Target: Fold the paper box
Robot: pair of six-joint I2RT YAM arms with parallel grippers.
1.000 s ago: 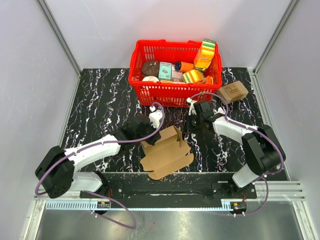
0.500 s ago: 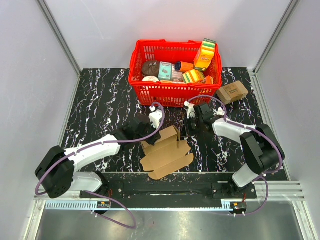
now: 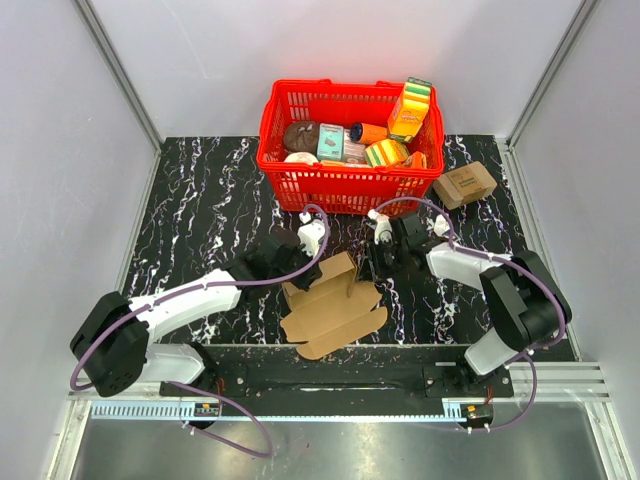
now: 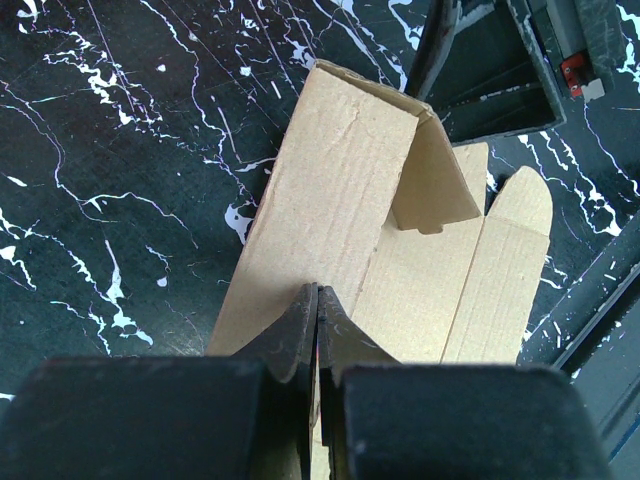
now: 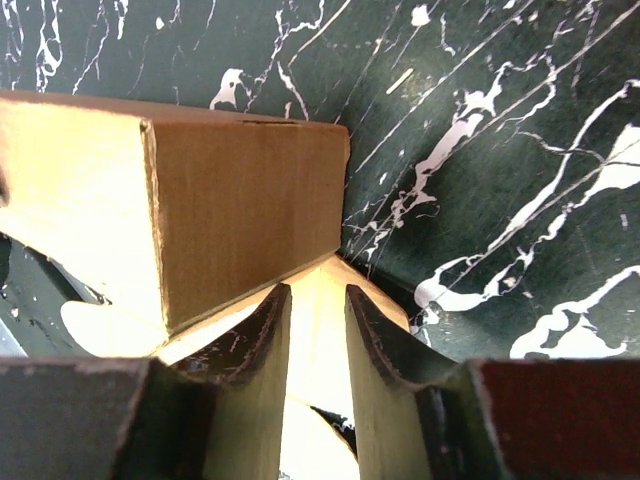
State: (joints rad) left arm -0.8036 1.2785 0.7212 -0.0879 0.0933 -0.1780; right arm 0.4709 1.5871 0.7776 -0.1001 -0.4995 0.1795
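1. Near the front edge of the bench [image 3: 200, 200], between the two arms, lies the paper box [image 3: 330, 305]. It is half formed: one long wall is raised on the far side, and flat flaps and tabs spread toward the arm bases.
2. It looks like thin corrugated card, so I judge it very light and stiff across each panel, but ready to hinge at every crease. It will likely slide on the smooth bench when pushed, and a hard pinch could dent or crease it.
3. The best holds are panel edges close to a fold line, with one side pinned while the other flap is turned. The small tabs would bend too easily.
4. The left gripper [image 4: 317, 305] is closed just above the near end of the raised wall of the box [image 4: 340, 200].
5. The right gripper [image 5: 315, 330] has its fingers a narrow gap apart at the box's far right corner [image 5: 230, 200]. Card shows through the gap, and nothing looks clamped.
6. Whether those fingers touch the card cannot be told. The slots for the tabs are hidden under the raised wall, and the near flaps are cut off in both wrist views.
7. Well behind stands a red basket [image 3: 340, 185] of groceries, with a small printed carton [image 3: 465, 184] to its right.
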